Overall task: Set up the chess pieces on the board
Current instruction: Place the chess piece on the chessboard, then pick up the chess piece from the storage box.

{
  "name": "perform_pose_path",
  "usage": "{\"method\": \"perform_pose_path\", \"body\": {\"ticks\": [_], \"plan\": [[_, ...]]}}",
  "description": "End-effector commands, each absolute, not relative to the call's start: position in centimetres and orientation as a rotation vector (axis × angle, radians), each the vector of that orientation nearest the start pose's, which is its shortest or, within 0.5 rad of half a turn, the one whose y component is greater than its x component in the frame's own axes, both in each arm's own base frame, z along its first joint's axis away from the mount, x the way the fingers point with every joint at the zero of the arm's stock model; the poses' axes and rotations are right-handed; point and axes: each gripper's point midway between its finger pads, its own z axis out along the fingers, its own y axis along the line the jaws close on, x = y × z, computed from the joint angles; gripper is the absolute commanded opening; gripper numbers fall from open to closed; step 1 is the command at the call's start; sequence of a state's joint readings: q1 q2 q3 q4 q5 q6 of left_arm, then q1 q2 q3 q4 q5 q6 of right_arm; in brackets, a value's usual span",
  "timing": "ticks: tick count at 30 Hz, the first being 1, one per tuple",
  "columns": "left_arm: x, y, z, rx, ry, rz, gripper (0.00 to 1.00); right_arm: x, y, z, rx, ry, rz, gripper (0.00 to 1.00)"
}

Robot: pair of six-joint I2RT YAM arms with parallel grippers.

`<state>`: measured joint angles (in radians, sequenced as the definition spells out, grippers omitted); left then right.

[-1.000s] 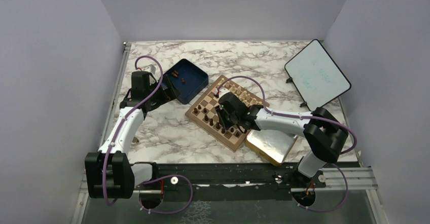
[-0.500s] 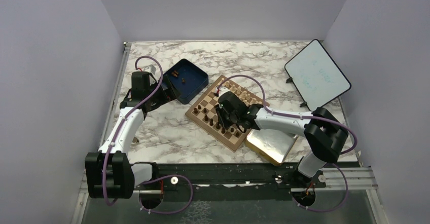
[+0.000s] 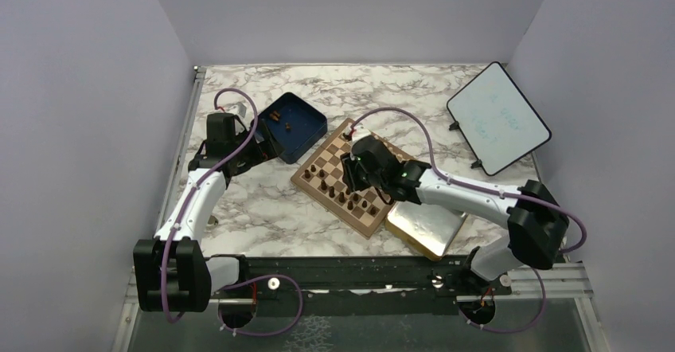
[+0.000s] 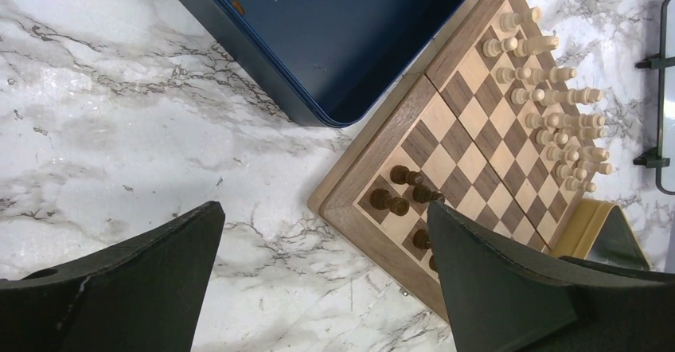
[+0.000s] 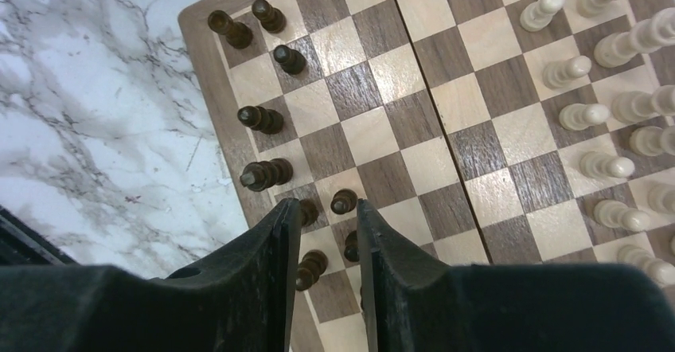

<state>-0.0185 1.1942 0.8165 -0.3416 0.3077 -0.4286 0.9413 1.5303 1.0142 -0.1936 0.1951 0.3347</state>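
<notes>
Marble worktop (image 3: 263, 209); the board (image 3: 325, 159) lies at its middle, turned corner-on to the arms.

Dark chess pieces (image 5: 263, 174) stand in the squares along the board's left edge, some squares there bare; pale chess pieces (image 5: 585, 115) fill two rows along the opposite edge.

Right gripper (image 5: 325, 209) hangs over the board's left edge, above the dark rows; jaws parted by a narrow gap; nothing clamped between them, the dark pieces seen through the gap stand on the board below.

Left gripper (image 4: 325, 213) hovers over bare marble toward the far left corner of the worktop, beside the blue box (image 3: 290, 125); jaws spread as wide as they go, nothing held.

Blue box sits just beside the board's far-left corner; three small brown pieces (image 3: 275, 116) lie inside it.

Gold-rimmed tray (image 3: 426, 226) lies against the board's near-right edge.

White panel (image 3: 497, 117) stands propped at the far right corner of the worktop.
</notes>
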Motion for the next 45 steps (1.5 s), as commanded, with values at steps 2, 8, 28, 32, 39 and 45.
{"method": "perform_pose_path", "body": {"ticks": [2,8,28,32,39,45], "plan": [[32.7,-6.9,14.0,-0.268,2.308,-0.541,0.99,25.6,31.6,16.1,-0.538,2.143,0.506,0.39],[34.3,-6.0,14.3,-0.263,2.347,-0.465,0.93,24.6,31.3,19.9,-0.534,2.019,0.620,0.42],[48.5,-7.1,13.8,-0.243,2.383,-0.143,0.59,22.8,30.3,22.2,-0.578,1.898,0.711,0.42],[49.9,-8.2,11.1,-0.220,2.425,-0.106,0.56,22.8,30.5,22.1,-0.575,1.901,0.717,0.42],[50.7,-8.9,8.0,-0.224,2.466,-0.111,0.41,23.0,30.7,21.6,-0.587,1.926,0.699,0.41],[50.7,-9.2,6.6,-0.230,2.486,-0.125,0.36,23.2,30.7,21.5,-0.580,1.929,0.690,0.41]]}}
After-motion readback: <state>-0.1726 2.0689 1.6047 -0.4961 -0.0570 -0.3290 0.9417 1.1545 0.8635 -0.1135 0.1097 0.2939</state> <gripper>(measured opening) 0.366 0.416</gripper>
